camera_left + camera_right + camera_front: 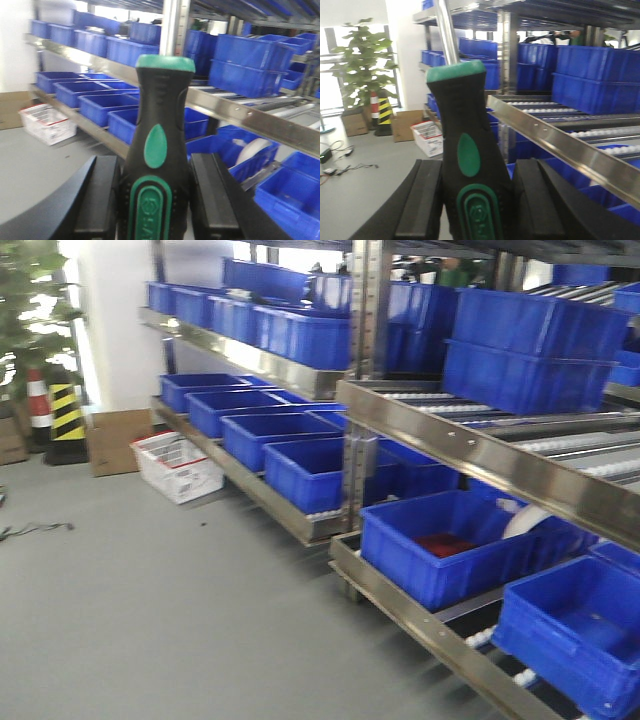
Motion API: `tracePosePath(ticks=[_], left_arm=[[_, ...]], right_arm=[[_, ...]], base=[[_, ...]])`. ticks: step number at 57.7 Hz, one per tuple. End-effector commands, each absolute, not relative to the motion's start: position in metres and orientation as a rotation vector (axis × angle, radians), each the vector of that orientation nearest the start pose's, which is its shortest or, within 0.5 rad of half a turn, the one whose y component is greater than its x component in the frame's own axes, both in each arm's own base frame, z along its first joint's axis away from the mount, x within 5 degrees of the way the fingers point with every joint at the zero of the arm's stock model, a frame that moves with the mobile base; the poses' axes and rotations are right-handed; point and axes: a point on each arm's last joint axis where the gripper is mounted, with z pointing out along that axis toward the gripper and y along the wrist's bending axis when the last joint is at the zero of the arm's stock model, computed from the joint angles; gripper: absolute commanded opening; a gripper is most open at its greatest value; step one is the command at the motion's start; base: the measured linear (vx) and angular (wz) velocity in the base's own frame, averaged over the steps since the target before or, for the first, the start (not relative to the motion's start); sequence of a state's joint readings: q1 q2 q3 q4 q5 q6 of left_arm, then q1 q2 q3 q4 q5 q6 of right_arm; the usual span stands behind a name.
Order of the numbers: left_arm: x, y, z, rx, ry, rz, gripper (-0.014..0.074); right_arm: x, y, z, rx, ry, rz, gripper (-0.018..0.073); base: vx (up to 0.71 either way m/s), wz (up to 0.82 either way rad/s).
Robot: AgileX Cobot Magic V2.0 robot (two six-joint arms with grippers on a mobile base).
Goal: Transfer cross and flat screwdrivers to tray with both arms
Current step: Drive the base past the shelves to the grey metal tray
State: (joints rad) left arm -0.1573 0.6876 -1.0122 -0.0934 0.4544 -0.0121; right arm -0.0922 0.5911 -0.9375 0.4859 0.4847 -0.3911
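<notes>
Left gripper (156, 172) clamps one screwdriver (162, 100), right gripper (477, 175) the other screwdriver (462, 110), both handles pointing to 12 o'clock; tray unseen, nearer arm unclear.

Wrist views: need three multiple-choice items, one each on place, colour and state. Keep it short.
1. Where is the left screwdriver?
A) inside the left tool
B) in a blue bin
C) on the floor

2. What colour is the cap on the end of its handle?
A) red
B) green
C) yellow

3. What state is the right tool in?
A) open and empty
B) shut on the right screwdriver
C) out of view

Answers:
1 A: the tool flanks the handle on both sides.
2 B: a green cap tops the black handle.
3 B: the tool closes against the handle in the right wrist view.
</notes>
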Motion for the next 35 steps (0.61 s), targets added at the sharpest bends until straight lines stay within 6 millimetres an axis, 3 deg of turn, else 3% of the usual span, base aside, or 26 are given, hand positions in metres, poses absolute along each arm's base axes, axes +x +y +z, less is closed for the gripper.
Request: tracePosePath(ticks=[1, 18, 35], left_arm=[[0.1128, -0.0218, 0.4671, 0.069, 1.489, -0.245, -0.0004], [0.1128, -0.0218, 0.4671, 0.069, 1.489, -0.245, -0.0004], [0.1128, -0.0218, 0.4671, 0.069, 1.489, -0.245, -0.0004]], right_arm=[[0.0935, 0.0081, 0.4541, -0.026, 1.463, 0.122, -0.0009], [0.0935, 0.0081, 0.4541, -0.026, 1.463, 0.122, -0.0009], [0.0935, 0.0081, 0.4541, -0.026, 1.463, 0.122, -0.0009]], base=[[0.37, -0.47], [0.33, -0.54], [0.26, -0.75]])
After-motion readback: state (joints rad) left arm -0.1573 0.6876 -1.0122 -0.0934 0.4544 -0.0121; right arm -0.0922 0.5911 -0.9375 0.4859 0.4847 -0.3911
